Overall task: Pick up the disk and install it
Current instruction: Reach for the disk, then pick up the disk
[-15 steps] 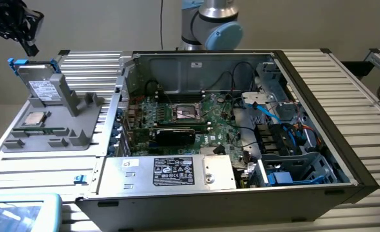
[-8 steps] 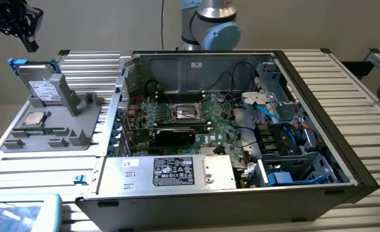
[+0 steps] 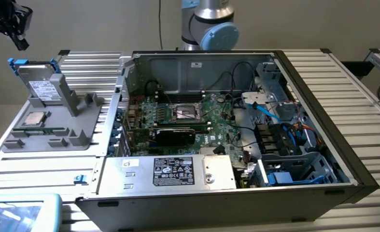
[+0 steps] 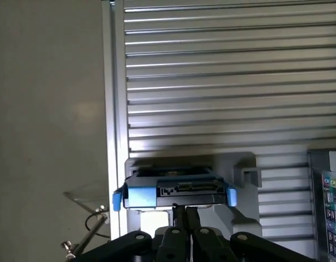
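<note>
Disk (image 3: 40, 79), silver-grey with white label and blue carrier: stands on edge at the far end of the grey stand (image 3: 74, 131), leaning slightly. Gripper (image 3: 20, 43): hovers above the grey stand, over the disk's upper edge and apart from it; fingers (image 4: 179, 218) pressed together, gripping nothing. Square CPU chip (image 3: 35, 118): lies flat on the grey stand, nearer the camera than the disk. Open computer case (image 3: 176, 67): sits just beside the grey stand, on the exterior view's right, motherboard exposed. Slatted metal table (image 3: 351, 82): carries the grey stand.
</note>
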`<state>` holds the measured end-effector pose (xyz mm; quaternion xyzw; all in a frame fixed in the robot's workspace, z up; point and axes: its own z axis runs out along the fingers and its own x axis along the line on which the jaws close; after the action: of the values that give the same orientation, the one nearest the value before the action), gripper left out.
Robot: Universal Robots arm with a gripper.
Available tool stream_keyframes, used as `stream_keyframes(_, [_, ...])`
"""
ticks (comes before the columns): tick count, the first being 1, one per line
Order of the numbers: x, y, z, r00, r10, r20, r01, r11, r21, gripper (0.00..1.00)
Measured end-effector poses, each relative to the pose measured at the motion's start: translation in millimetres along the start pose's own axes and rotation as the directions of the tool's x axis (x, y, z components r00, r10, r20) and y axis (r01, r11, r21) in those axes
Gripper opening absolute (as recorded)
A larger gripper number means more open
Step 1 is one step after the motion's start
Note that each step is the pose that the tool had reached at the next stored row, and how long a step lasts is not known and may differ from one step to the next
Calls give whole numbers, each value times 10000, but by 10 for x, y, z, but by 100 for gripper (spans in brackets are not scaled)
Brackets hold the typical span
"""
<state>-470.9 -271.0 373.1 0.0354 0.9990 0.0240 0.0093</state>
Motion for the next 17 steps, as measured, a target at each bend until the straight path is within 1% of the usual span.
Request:
stream_keyframes(3, [76, 36, 11, 10000, 2, -30, -2, 10000, 2, 11])
stream_keyframes(5, [101, 84, 18, 10000, 4, -37, -4, 10000, 2, 11])
stream_keyframes(6, [106, 99, 20, 10000, 4, -57, -4, 10000, 4, 11])
stream_keyframes(8, [108, 100, 20, 10000, 4, -74, -4, 10000, 6, 11])
stream_keyframes(17, [108, 100, 21, 10000, 4, -74, -4, 10000, 5, 11])
